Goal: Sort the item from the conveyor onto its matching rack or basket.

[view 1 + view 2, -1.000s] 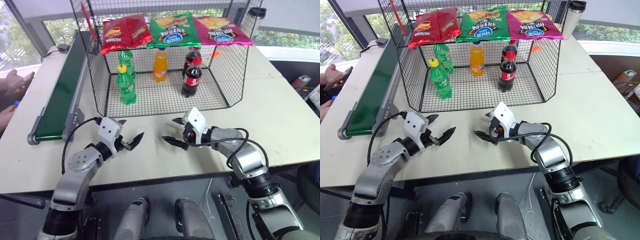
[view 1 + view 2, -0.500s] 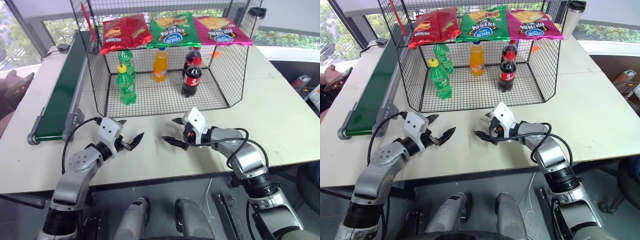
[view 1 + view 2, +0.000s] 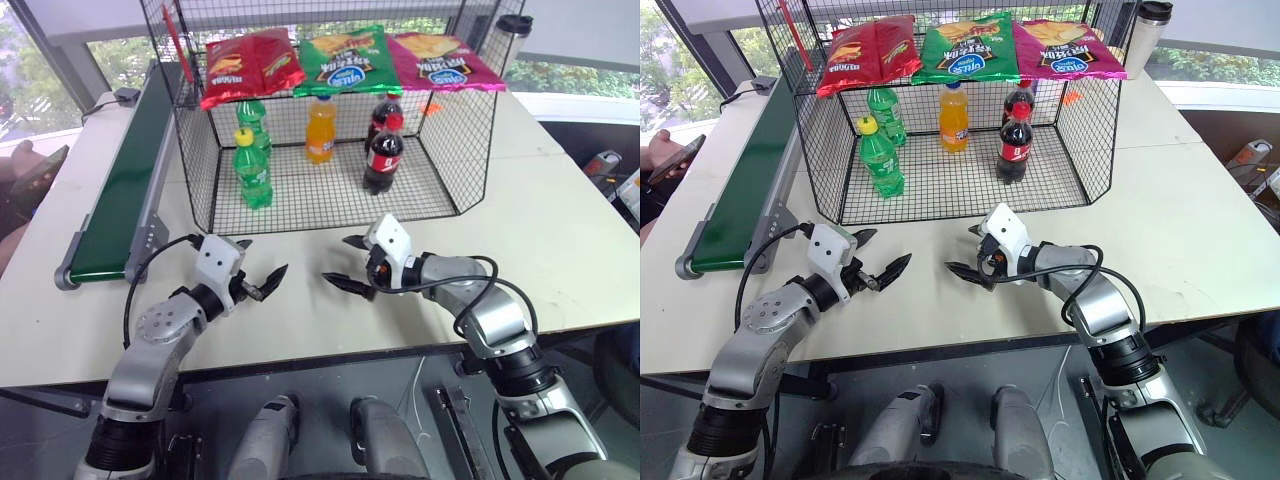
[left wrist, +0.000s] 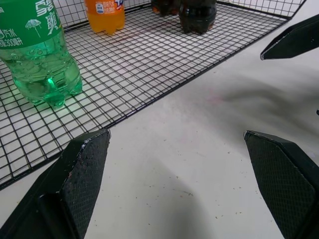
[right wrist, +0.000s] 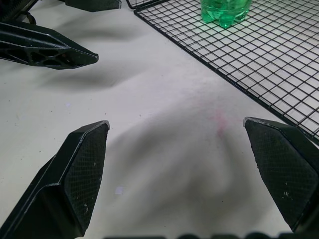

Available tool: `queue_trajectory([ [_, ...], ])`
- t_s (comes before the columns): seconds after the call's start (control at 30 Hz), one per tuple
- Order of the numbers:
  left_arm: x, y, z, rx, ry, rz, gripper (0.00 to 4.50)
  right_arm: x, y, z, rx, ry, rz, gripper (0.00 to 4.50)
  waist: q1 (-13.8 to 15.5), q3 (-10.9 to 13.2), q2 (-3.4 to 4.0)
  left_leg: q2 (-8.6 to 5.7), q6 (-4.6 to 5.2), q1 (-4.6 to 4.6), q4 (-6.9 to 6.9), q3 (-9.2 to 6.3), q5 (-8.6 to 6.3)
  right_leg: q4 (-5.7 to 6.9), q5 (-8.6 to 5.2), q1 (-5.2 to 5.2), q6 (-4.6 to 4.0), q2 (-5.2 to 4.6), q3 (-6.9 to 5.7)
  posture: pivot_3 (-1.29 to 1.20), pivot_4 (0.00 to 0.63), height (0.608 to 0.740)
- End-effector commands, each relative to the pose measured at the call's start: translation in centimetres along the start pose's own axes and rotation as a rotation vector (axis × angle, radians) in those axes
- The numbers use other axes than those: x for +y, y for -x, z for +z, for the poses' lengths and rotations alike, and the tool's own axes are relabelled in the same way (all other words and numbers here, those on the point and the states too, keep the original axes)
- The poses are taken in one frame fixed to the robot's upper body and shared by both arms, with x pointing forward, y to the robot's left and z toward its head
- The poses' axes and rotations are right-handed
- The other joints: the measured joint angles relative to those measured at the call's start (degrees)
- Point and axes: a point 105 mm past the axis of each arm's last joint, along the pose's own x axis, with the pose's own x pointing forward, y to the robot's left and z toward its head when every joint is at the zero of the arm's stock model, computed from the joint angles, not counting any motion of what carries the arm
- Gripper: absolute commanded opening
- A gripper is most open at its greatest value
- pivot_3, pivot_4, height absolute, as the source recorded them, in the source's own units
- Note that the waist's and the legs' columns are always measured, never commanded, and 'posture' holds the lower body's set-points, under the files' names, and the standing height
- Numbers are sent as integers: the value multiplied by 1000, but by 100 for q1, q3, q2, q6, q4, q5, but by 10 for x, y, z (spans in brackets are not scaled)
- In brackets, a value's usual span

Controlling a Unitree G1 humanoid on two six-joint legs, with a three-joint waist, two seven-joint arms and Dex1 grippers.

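Left end effector (image 3: 262, 274): hovering just above the worktop (image 3: 560, 230), in front of the basket, fingers spread wide and grasping nothing.
Right end effector (image 3: 346, 262): hanging close to the left one and pointing toward it, tips apart from each other, fingers released and gripping nothing.
Conveyor (image 3: 125, 180): lying along the robot's left side of the worktop, running away from the robot beside the basket; its green belt is carrying nothing on the stretch in view.
Item: the blue-capped orange soda bottle cannot be made out on the belt or elsewhere.
Basket (image 3: 455, 140): standing on the worktop beyond both end effectors, its open side facing the robot.
Green bottles (image 3: 253, 170): two standing upright on the left part of the grid floor, one behind the other.
Orange bottle (image 3: 320, 130): standing upright in the middle, toward the back.
Cola bottles (image 3: 381, 155): two dark ones with red caps standing upright to the right of the orange bottle.
Chip bags (image 3: 347, 60): three lying across the top of the basket, red, green and pink from left to right.
Tumbler (image 3: 511, 40): standing behind the basket's right corner.
Person's hand (image 3: 660, 160): showing at the far left edge, holding a phone.
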Motion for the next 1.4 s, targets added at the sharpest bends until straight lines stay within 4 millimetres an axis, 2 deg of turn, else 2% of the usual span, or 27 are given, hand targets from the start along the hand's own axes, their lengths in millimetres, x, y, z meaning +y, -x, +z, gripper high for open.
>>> queue_trajectory([
  [0.03, -2, -1, 11, -49, -31, -6, 4500, 1, 3, 20, -64, 41, 6, 4466, 0, 0, 0, 0, 0, 0, 0, 0, 0, 0, 0, 0, 0, 0, 0, 0, 150, 739],
  [0.6, 0, 0, 15, -55, -34, 1, 4500, 2, 4, 21, -63, 41, 20, 4466, 1, 0, 0, 0, -2, 0, 0, 0, -1, 0, 0, 0, 0, 0, 0, 0, 150, 739],
  [0.97, 32, 12, 33, -69, -93, 87, 4500, 7, 5, 36, -92, 74, 78, 4466, -3, 0, 0, 1, -3, 0, 0, -1, -2, 0, 0, 0, 0, 0, -1, 0, 150, 739],
  [1.17, 39, 18, 42, -90, -126, 118, 4500, 9, 6, 43, -107, 89, 96, 4466, -1, 0, 0, 1, -2, -1, -2, -1, -2, -4, 0, 0, 0, 0, -1, 0, 150, 739],
  [1.4, 49, 40, 59, -102, -161, 170, 4500, 18, 15, 59, -151, 132, 170, 4466, -6, 0, 0, 1, -6, -2, -3, -1, -4, -4, 0, -2, 0, -1, 0, 0, 150, 739],
])
